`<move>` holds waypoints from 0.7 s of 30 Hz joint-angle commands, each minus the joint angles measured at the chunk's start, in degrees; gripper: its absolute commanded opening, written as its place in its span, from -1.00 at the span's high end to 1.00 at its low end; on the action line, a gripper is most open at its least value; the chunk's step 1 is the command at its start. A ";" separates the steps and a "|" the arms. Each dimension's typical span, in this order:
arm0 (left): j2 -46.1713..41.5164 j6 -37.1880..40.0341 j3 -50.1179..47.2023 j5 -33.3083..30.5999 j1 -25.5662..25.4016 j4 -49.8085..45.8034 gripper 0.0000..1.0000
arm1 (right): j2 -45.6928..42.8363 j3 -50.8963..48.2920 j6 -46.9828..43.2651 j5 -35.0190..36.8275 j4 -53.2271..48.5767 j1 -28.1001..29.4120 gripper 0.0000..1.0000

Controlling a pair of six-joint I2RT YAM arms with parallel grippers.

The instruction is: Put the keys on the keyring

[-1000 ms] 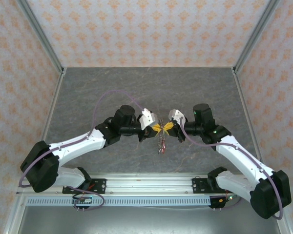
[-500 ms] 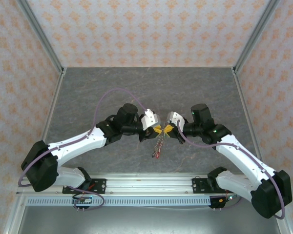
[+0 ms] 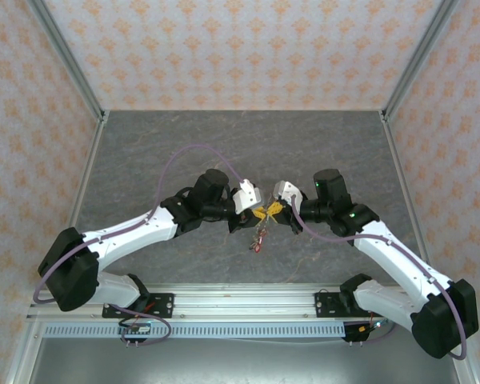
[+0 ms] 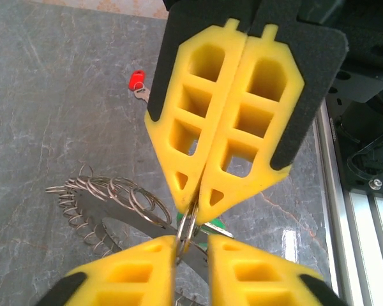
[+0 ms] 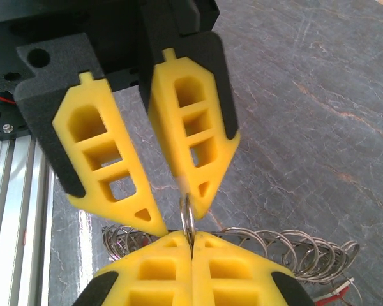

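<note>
My two grippers meet tip to tip above the table's middle. My right gripper (image 3: pixel 273 210) (image 5: pixel 191 234) is shut on a small steel split ring (image 5: pixel 187 213) that hangs on the keyring (image 4: pixel 115 213) (image 5: pixel 274 250) (image 3: pixel 260 232). The keyring is a flat grey band strung with several wire rings. My left gripper (image 3: pixel 258 211) (image 4: pixel 191 241) stands slightly open around that same split ring (image 4: pixel 189 224), one finger touching it. A green key (image 4: pixel 222 224) sits just behind the tips. One red key (image 4: pixel 136 80) hangs from the keyring. More red key heads (image 5: pixel 329 299) (image 3: pixel 256 246) dangle from the keyring.
The grey marbled tabletop (image 3: pixel 224 144) is walled by patterned panels at the back and sides. An aluminium rail (image 3: pixel 240 300) with the arm bases runs along the near edge. A purple cable (image 3: pixel 184 152) loops over the left arm.
My left arm has barely moved. The hanging keyring has swung a little to the left. The right arm has barely moved.
</note>
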 commanded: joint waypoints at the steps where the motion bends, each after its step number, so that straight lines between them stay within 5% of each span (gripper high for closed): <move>1: -0.01 1.11 1.31 0.57 -0.46 -0.61 0.70 | -0.42 1.59 0.23 -2.68 3.69 0.27 1.00; 13: -0.02 -0.52 1.31 1.35 -0.46 2.25 0.63 | 0.64 2.73 -1.45 -2.45 1.06 0.63 1.00; 21: 0.62 -0.50 1.42 0.96 -0.59 2.43 1.00 | 0.53 2.53 -0.92 -2.17 1.70 0.64 0.95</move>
